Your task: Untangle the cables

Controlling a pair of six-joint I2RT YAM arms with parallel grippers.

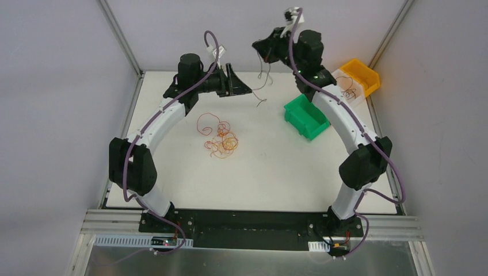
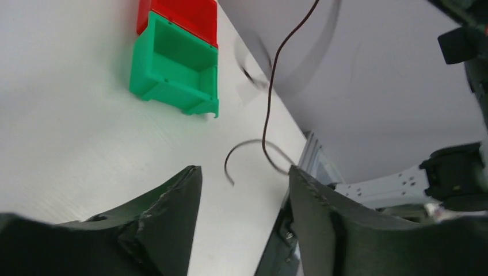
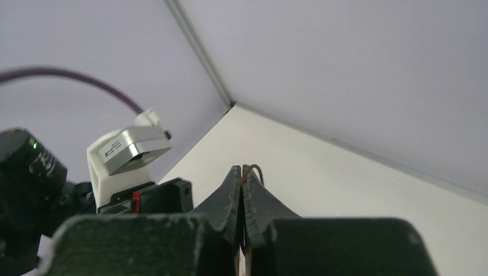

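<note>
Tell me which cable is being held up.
The dark brown wire, pinched in the shut right gripper and hanging down; the red and orange cables lie heaped on the table.

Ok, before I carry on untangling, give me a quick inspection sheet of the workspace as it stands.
Surface: white table, no spills seen.
Job's things: tangle of red, orange and yellow wires lies left of centre; one dark brown wire hangs apart from it; a few wires sit in the white bin.
Clutter: green bin, white bin and yellow bin along the table's right side.
Grippers: left gripper open, holding nothing, facing the hanging wire; right gripper raised, fingers shut on the dark brown wire.
Cables: purple arm cables run along both arms; no snag seen.
Surroundings: grey walls, metal frame posts; nothing else seen.
</note>
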